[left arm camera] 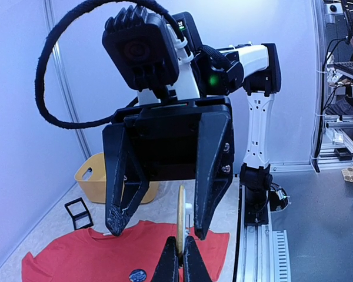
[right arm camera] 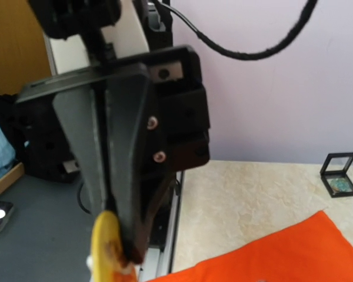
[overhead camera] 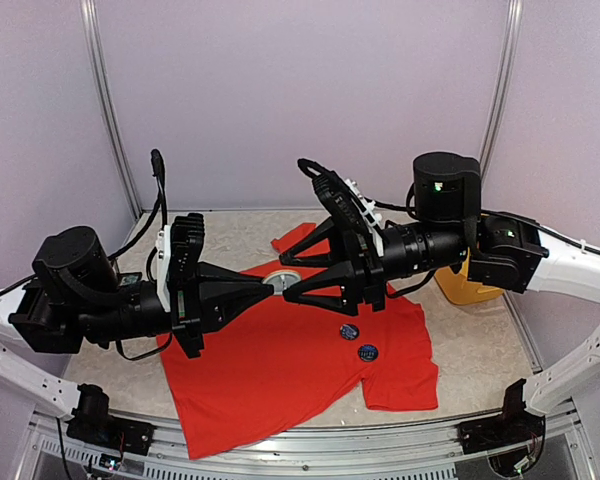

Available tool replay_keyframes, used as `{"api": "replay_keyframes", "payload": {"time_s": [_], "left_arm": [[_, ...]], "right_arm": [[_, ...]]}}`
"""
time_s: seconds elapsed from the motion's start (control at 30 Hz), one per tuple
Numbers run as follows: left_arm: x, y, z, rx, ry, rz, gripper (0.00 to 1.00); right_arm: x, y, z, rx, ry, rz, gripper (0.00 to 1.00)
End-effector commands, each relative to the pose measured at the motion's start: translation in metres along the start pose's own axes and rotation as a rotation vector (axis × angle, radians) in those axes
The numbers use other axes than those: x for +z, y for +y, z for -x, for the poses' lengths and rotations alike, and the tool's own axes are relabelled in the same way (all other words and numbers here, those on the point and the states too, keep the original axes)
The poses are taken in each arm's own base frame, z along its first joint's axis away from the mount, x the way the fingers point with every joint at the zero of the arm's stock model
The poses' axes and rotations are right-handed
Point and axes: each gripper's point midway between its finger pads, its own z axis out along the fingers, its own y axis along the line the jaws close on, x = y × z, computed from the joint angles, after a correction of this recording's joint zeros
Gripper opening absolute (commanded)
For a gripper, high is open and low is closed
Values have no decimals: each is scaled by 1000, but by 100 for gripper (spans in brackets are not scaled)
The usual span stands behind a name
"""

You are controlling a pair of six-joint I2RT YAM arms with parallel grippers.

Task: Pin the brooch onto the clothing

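Stage: we judged the task well short of halfway. The brooch [left arm camera: 180,220] was up in the air in the left pincer [left arm camera: 180,244], high over the shirt [overhead camera: 280,370] and not yet pinned to it.
Left pincer: it was clamped on the lower edge of the brooch, a yellow disc held upright and edge-on to the left wrist camera.
Right pincer [left arm camera: 159,229]: it was about half open, facing the left one tip to tip. Its fingers [left arm camera: 212,176] stood one on each side of the brooch with a gap on both sides, so we took it to hold nothing.
Left to do: as we read it, ready the pin, bring the brooch down to the cloth, push the pin through and fasten it.
Shirt: it lay spread flat on the surface [overhead camera: 480,350], beneath both arms.
Badges: two dark round badges [overhead camera: 349,331] lay on the shirt's front, below the right pincer. We could not tell whether they were pinned or loose.
Further out: a yellow basket [left arm camera: 97,176] stood past the shirt at the surface's right side. A small black box [left arm camera: 79,212] sat just beside the basket.
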Motion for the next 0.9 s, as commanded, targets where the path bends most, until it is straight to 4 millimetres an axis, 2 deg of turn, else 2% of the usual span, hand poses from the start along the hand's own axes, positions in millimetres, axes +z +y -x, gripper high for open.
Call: {"api": "replay_keyframes", "payload": {"time_s": [0.0,0.27,0.4,0.6,0.87], "left_arm": [[-2,-2,4,13,-15,-3,0],[-1,-13,0,27,-9,-51,0],[1,-23,-5,36,-2,-99,0],[4,-34,-10,57,6,-142,0],[3,-31,-9,43,-11,-121,0]], "right_arm": [[-4,1,12,-6,-42,7,49],[-5,-5,11,25,-43,-30,28],[-7,-17,12,41,-39,-89,22],[-4,-24,10,66,-30,-115,20],[2,-30,3,79,9,-131,25]]}}
